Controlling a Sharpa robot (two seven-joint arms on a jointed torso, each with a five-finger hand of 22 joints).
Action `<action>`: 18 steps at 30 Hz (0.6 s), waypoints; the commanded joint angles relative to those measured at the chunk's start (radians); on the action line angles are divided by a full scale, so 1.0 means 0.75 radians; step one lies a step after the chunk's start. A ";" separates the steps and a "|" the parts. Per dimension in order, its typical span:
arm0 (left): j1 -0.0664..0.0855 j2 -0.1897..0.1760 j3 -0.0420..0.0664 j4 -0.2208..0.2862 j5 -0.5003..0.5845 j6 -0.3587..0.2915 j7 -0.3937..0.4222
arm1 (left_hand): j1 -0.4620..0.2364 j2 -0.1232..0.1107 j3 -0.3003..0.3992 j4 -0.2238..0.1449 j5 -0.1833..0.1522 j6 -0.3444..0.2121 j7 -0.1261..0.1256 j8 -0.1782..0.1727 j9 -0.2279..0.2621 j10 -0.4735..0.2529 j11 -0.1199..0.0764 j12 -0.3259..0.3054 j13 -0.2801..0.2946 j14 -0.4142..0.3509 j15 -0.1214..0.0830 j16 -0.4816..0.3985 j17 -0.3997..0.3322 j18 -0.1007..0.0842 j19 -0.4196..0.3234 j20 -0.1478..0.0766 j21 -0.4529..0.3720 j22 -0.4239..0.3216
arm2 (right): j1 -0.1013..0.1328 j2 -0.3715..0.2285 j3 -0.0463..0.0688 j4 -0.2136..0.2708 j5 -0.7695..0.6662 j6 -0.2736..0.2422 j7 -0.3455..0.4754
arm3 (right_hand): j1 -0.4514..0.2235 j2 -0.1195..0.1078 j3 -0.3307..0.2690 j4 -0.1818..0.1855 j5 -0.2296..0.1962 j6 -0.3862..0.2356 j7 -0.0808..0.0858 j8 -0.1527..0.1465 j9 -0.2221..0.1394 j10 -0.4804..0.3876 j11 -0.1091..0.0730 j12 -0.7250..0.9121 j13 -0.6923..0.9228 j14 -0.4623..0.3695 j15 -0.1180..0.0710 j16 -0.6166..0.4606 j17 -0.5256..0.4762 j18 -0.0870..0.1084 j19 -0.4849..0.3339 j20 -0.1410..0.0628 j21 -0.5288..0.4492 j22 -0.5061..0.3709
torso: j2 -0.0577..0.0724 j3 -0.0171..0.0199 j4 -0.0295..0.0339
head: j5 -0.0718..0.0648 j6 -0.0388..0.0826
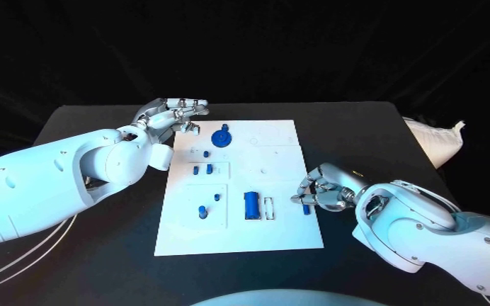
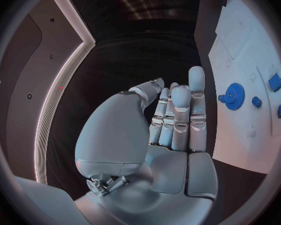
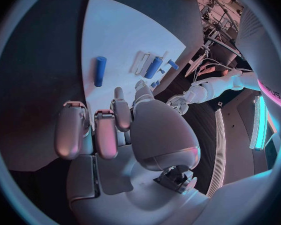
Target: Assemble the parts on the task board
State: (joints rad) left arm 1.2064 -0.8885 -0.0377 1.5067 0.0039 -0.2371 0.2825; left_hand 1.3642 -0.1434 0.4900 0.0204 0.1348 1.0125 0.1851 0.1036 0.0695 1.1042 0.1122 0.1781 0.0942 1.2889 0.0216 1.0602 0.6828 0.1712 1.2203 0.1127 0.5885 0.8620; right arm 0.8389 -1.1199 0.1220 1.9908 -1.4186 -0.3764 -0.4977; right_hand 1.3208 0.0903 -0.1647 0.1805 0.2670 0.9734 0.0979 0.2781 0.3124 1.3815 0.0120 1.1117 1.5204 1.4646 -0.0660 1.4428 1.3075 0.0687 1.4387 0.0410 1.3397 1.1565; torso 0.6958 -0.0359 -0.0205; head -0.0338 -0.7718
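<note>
At task board [image 1: 286, 231] right edge, your right hand [image 1: 318, 193] hovers empty near small blue part [image 1: 306, 209]; left hand [image 1: 175, 116] fingers loosely curled, holding nothing.

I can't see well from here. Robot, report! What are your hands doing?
Left hand empty, fingers together, at the white board's far corner. Right hand empty, near a small blue piece at its right edge. Nothing blocking.

White task board [image 1: 275, 171] lies flat mid-table, small blue parts [image 1: 251, 205] scattered on it.
</note>
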 commanded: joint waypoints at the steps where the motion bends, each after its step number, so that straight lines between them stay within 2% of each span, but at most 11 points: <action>1: -0.003 0.002 0.000 0.002 -0.004 0.025 0.006 | -0.003 0.010 -0.009 0.002 -0.001 -0.011 0.002 0.007 -0.001 -0.009 -0.001 0.011 -0.002 -0.009 -0.001 -0.002 -0.004 0.015 0.004 0.008 -0.006 -0.002 | 0.000 -0.028 -0.001 0.007 -0.071 0.012 0.040 | 0.013 -0.018 0.010 -0.009 0.015 0.017 -0.007 -0.008 -0.004 0.025 -0.003 0.045 -0.326 0.088 0.005 0.021 0.073 0.009 0.008 -0.001 0.016 0.031 | 0.000 0.0044 -0.0121 | -0.003 0.002; 3: -0.004 0.003 0.000 0.002 -0.004 0.027 0.006 | -0.003 0.011 -0.010 0.001 -0.001 -0.011 0.002 0.008 -0.002 -0.010 -0.001 0.013 -0.002 -0.009 -0.001 -0.002 -0.006 0.015 0.004 0.008 -0.007 -0.003 | -0.003 -0.046 -0.002 0.007 -0.097 0.013 0.023 | 0.017 -0.020 0.013 -0.011 0.021 0.024 -0.009 -0.008 -0.006 0.032 -0.005 0.057 -0.317 0.091 0.003 0.028 0.085 0.007 0.013 -0.002 0.023 0.042 | 0.000 0.0038 -0.0129 | -0.005 0.005; 4: -0.005 0.003 0.000 0.003 -0.004 0.028 0.006 | -0.003 0.011 -0.010 0.001 -0.001 -0.011 0.002 0.008 -0.002 -0.010 -0.001 0.013 -0.002 -0.009 -0.001 -0.002 -0.006 0.015 0.004 0.008 -0.007 -0.003 | -0.004 -0.052 -0.002 0.007 -0.113 0.013 0.013 | 0.017 -0.022 0.013 -0.011 0.022 0.027 -0.009 -0.008 -0.007 0.036 -0.005 0.063 -0.312 0.092 0.003 0.031 0.089 0.006 0.015 -0.002 0.026 0.048 | -0.001 0.0018 -0.0125 | -0.005 0.005; 6: -0.007 0.004 0.000 0.002 -0.004 0.029 0.006 | -0.003 0.011 -0.010 0.001 -0.001 -0.011 0.002 0.008 -0.002 -0.010 -0.001 0.013 -0.002 -0.009 -0.001 -0.002 -0.007 0.015 0.004 0.008 -0.007 -0.003 | -0.007 -0.060 -0.002 0.006 -0.146 0.019 -0.007 | 0.016 -0.026 0.012 -0.010 0.023 0.033 -0.010 -0.008 -0.008 0.042 -0.006 0.074 -0.305 0.094 0.002 0.033 0.094 0.005 0.017 -0.003 0.030 0.054 | -0.001 0.0027 -0.0137 | -0.005 0.005; 7: -0.009 0.004 0.000 0.002 -0.004 0.030 0.006 | -0.003 0.011 -0.010 0.001 -0.001 -0.011 0.002 0.008 -0.001 -0.010 -0.001 0.013 -0.002 -0.010 -0.001 -0.003 -0.008 0.015 0.004 0.008 -0.007 -0.003 | -0.009 -0.063 -0.003 0.003 -0.166 0.032 -0.021 | 0.013 -0.030 0.010 -0.009 0.023 0.038 -0.011 -0.008 -0.008 0.045 -0.007 0.080 -0.300 0.095 0.002 0.035 0.098 0.004 0.019 -0.003 0.032 0.057 | 0.000 0.0035 -0.0132 | -0.005 0.005; 11: -0.014 0.005 0.000 0.002 -0.004 0.032 0.005 | -0.003 0.011 -0.010 0.001 -0.001 -0.011 0.002 0.008 -0.001 -0.010 -0.001 0.013 -0.002 -0.010 -0.001 -0.003 -0.008 0.015 0.004 0.008 -0.007 -0.003 | -0.024 -0.058 -0.004 -0.011 -0.202 0.084 -0.067 | -0.002 -0.046 0.003 0.004 0.030 0.067 -0.021 -0.001 -0.005 0.069 -0.014 0.124 -0.269 0.103 -0.004 0.057 0.137 -0.003 0.034 -0.008 0.055 0.097 | 0.001 0.0005 -0.0116 | -0.009 0.004; 16: -0.018 0.004 0.000 0.002 -0.004 0.034 0.006 | -0.003 0.011 -0.010 0.001 -0.001 -0.011 0.002 0.008 -0.001 -0.010 -0.001 0.013 -0.002 -0.010 -0.001 -0.003 -0.008 0.015 0.004 0.008 -0.007 -0.003 | -0.040 -0.035 -0.004 -0.029 -0.227 0.111 -0.098 | -0.019 -0.056 -0.005 0.018 0.031 0.073 -0.022 -0.002 -0.005 0.071 -0.016 0.126 -0.265 0.103 -0.005 0.059 0.140 -0.003 0.035 -0.010 0.058 0.100 | 0.000 0.0028 -0.0100 | -0.004 0.001; 18: -0.019 0.004 0.000 0.002 -0.004 0.034 0.006 | -0.003 0.011 -0.010 0.001 -0.001 -0.011 0.002 0.008 -0.001 -0.010 -0.001 0.013 -0.002 -0.010 -0.001 -0.003 -0.008 0.015 0.004 0.008 -0.007 -0.003 | -0.043 -0.024 -0.005 -0.039 -0.233 0.117 -0.104 | -0.022 -0.058 -0.006 0.020 0.031 0.074 -0.022 -0.003 -0.005 0.071 -0.016 0.125 -0.266 0.103 -0.006 0.058 0.139 -0.003 0.035 -0.010 0.058 0.100 | 0.000 0.0019 -0.0097 | -0.005 0.000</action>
State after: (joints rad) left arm 1.1927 -0.8867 -0.0381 1.5066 0.0038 -0.2323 0.2819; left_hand 1.3642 -0.1434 0.4900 0.0204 0.1348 1.0126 0.1851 0.1036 0.0695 1.1042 0.1122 0.1856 0.0942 1.2889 0.0216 1.0602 0.6781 0.1712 1.2203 0.1127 0.5885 0.8608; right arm 0.8085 -1.1422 0.1185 1.9661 -1.5446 -0.3301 -0.5396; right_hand 1.3096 0.0533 -0.1693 0.1907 0.2848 1.0217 0.0787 0.2781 0.3076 1.3986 0.0282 1.2038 1.3843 1.4648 -0.0658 1.4822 1.3074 0.0689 1.4596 0.0359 1.3789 1.2313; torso 0.6959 -0.0343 -0.0289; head -0.0374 -0.7713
